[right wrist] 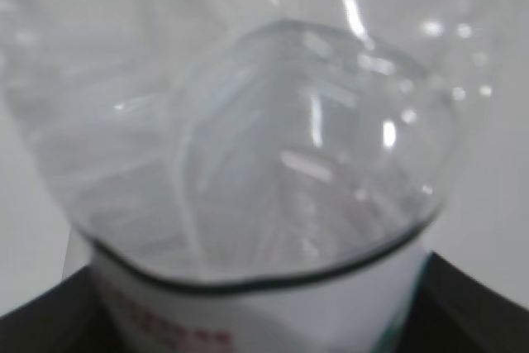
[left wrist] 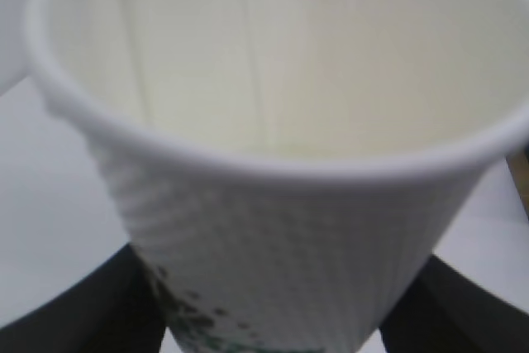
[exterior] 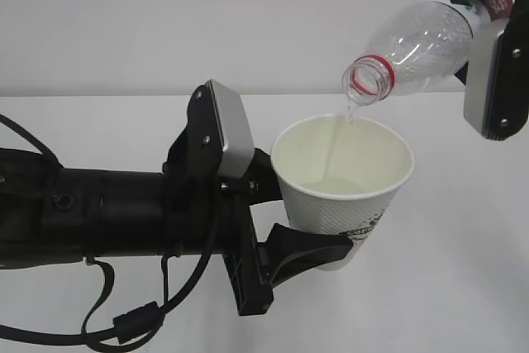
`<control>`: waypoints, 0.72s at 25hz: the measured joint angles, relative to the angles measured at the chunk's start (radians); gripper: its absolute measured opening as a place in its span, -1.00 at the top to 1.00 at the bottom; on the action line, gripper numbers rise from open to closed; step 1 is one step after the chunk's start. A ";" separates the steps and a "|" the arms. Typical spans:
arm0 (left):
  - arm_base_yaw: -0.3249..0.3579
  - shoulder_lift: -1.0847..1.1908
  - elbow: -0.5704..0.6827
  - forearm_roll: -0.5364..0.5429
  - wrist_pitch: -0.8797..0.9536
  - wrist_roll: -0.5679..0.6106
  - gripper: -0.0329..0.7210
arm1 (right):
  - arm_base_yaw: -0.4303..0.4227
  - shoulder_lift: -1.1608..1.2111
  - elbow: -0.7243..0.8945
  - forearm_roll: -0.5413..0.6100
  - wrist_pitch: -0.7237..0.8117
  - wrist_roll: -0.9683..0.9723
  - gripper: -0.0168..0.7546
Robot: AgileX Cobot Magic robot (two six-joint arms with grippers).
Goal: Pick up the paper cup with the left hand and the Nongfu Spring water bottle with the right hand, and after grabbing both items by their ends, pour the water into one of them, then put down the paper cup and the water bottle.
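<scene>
My left gripper point(exterior: 307, 214) is shut on the lower part of the white paper cup point(exterior: 343, 196), holding it upright above the table. The right gripper point(exterior: 488, 14) grips the Nongfu Spring water bottle point(exterior: 417, 43) by its labelled base end, tilted mouth-down over the cup. A thin stream of water point(exterior: 337, 142) falls from the red-ringed neck into the cup. In the left wrist view the cup point(left wrist: 281, 229) fills the frame, with a dark finger point(left wrist: 74, 312) on each side. The right wrist view shows the clear bottle point(right wrist: 273, 146) between black fingers point(right wrist: 479, 303).
A white table point(exterior: 463, 287) and a plain white wall point(exterior: 165, 14) lie behind. The left arm's black cables point(exterior: 124, 324) hang at the lower left.
</scene>
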 joint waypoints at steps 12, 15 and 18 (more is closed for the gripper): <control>0.000 0.000 0.000 0.000 0.000 0.000 -0.43 | 0.000 0.000 0.000 0.000 0.000 -0.006 -0.40; 0.000 0.000 0.000 0.000 0.000 0.000 -0.43 | 0.000 0.000 0.000 0.000 0.000 -0.006 -0.40; 0.000 0.000 0.000 0.000 0.000 0.000 -0.43 | 0.000 0.000 0.000 0.000 -0.002 -0.006 -0.40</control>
